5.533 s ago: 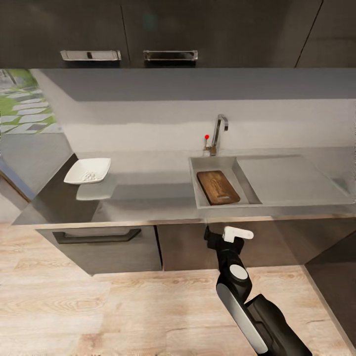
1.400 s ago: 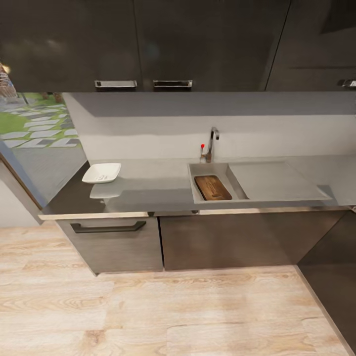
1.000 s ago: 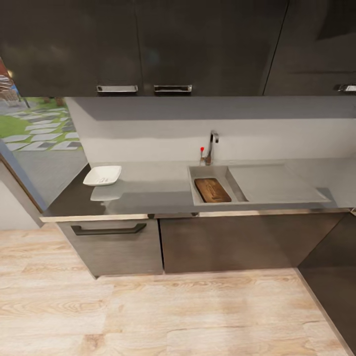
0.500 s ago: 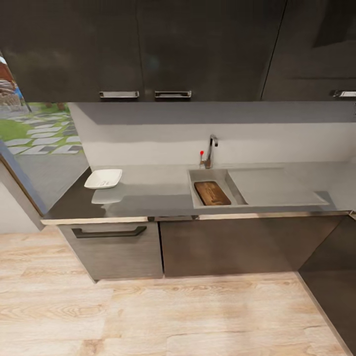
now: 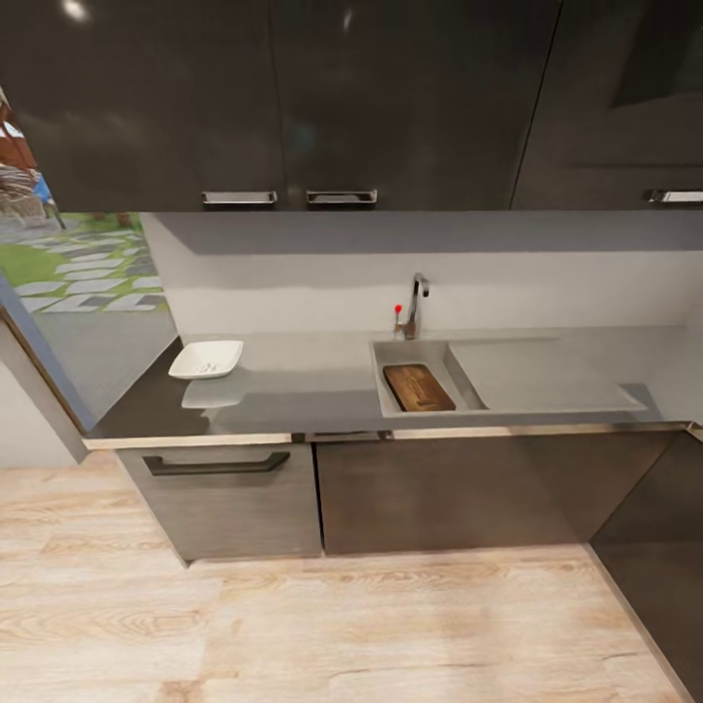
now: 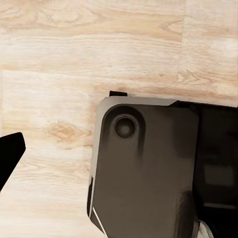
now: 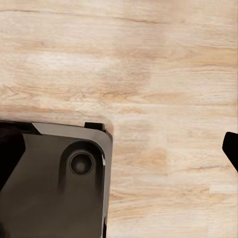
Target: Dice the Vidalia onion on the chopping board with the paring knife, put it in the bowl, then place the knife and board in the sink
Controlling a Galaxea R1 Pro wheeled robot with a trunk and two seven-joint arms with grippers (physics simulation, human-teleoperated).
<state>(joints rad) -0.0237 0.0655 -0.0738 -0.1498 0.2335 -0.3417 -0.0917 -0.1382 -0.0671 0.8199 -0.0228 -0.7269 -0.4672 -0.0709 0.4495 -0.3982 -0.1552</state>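
Note:
The grey countertop (image 5: 293, 386) runs across the middle of the head view. The white bowl (image 5: 206, 359) stands on its left end with a few faint pale bits inside. The brown chopping board (image 5: 418, 388) lies flat in the basin of the sink (image 5: 383, 376), below the chrome tap (image 5: 418, 301). The pale bits are the diced Vidalia onion, and the paring knife cannot be made out. In the left wrist view a dark fingertip (image 6: 9, 157) sits at the picture's edge, and in the right wrist view another fingertip (image 7: 231, 148) does the same. Nothing is held between the fingers of either gripper.
Both wrist views look down on the wooden floor (image 6: 59, 59) and the robot's dark base (image 6: 148, 168). Dark upper cabinets (image 5: 293, 98) hang above the counter. A drawer with a black handle (image 5: 215, 463) is under the bowl. Dark units (image 5: 664, 547) close off the right.
The whole head view has shifted: the counter now looks smaller and farther, so the camera has backed away. The right arm seen 5.5 s ago has left the head view.

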